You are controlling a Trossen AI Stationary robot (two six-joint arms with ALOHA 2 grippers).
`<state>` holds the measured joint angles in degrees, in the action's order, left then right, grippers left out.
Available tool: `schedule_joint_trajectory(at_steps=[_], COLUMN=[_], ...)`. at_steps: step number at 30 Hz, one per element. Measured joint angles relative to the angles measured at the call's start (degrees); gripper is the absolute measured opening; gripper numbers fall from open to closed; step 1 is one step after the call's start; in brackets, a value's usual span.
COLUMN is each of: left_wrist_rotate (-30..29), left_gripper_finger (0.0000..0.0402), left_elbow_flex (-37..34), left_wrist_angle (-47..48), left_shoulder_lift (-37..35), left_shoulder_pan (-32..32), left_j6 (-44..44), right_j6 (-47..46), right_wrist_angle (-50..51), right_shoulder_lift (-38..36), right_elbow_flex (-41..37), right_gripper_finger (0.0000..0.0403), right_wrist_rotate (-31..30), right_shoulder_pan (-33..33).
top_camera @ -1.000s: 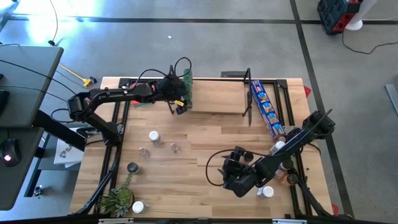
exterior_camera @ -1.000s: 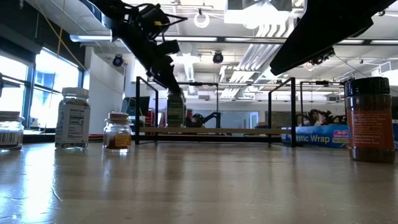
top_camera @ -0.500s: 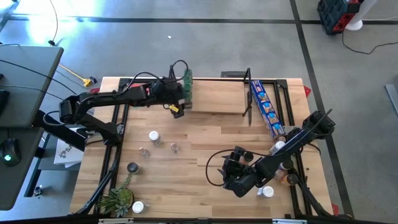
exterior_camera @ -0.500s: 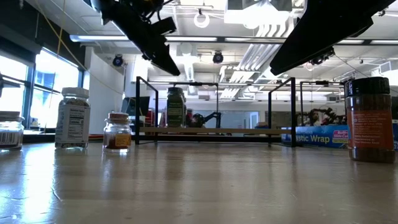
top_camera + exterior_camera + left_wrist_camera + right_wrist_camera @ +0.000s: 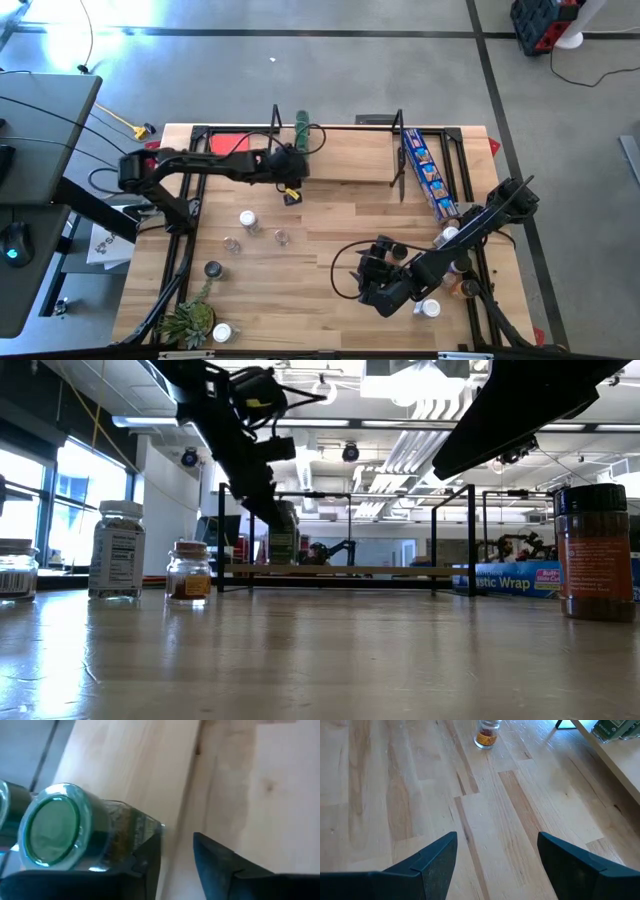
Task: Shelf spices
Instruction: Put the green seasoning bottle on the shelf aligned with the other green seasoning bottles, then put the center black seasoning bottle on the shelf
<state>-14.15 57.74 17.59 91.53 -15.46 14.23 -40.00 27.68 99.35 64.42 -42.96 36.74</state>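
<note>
A green-lidded spice jar (image 5: 302,127) (image 5: 55,832) stands upright on the left part of the light-wood shelf (image 5: 345,165) (image 5: 350,570). My left gripper (image 5: 292,188) (image 5: 177,840) hangs just in front of the shelf's near edge. Its fingers are open by a narrow gap with nothing between them, and the jar is off to one finger's outer side. My right gripper (image 5: 368,272) (image 5: 495,850) waits open over bare wood at the near right. Other spices stand loose on the table, one white-lidded (image 5: 247,219), one black-lidded (image 5: 213,269), one with orange powder (image 5: 486,732).
A long blue packet (image 5: 428,175) lies by the shelf's right frame. A small plant (image 5: 188,322) sits at the near left corner and a red flat square (image 5: 225,143) at the far left. More jars (image 5: 392,247) crowd around my right arm. Bare wood lies mid-table.
My left gripper has moved toward the table's near edge and down in front of the shelf. The jar has stayed upright on the shelf.
</note>
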Motion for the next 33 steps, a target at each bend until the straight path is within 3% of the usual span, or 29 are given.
schedule_joint_trajectory(at_steps=[20, 27, 33], left_wrist_rotate=[-5.0, -5.4, -10.9], left_gripper_finger=[0.008, 0.008, 0.008], left_elbow_flex=[0.0, 0.5, 0.8], left_wrist_angle=[-0.8, 4.6, 13.7], left_shoulder_lift=[0.4, -3.1, -10.7], left_shoulder_pan=[0.0, 5.0, 15.6], left_j6=[4.2, -3.6, -17.2], right_j6=[0.1, 2.1, 3.5], right_wrist_angle=[-0.1, 0.9, 7.3], right_shoulder_lift=[0.0, -0.3, -6.4], right_elbow_flex=[0.0, 0.0, 0.0], right_gripper_finger=[0.027, 0.027, 0.027], right_wrist_rotate=[0.0, -0.1, 2.3], right_shoulder_pan=[0.0, 1.4, 4.3])
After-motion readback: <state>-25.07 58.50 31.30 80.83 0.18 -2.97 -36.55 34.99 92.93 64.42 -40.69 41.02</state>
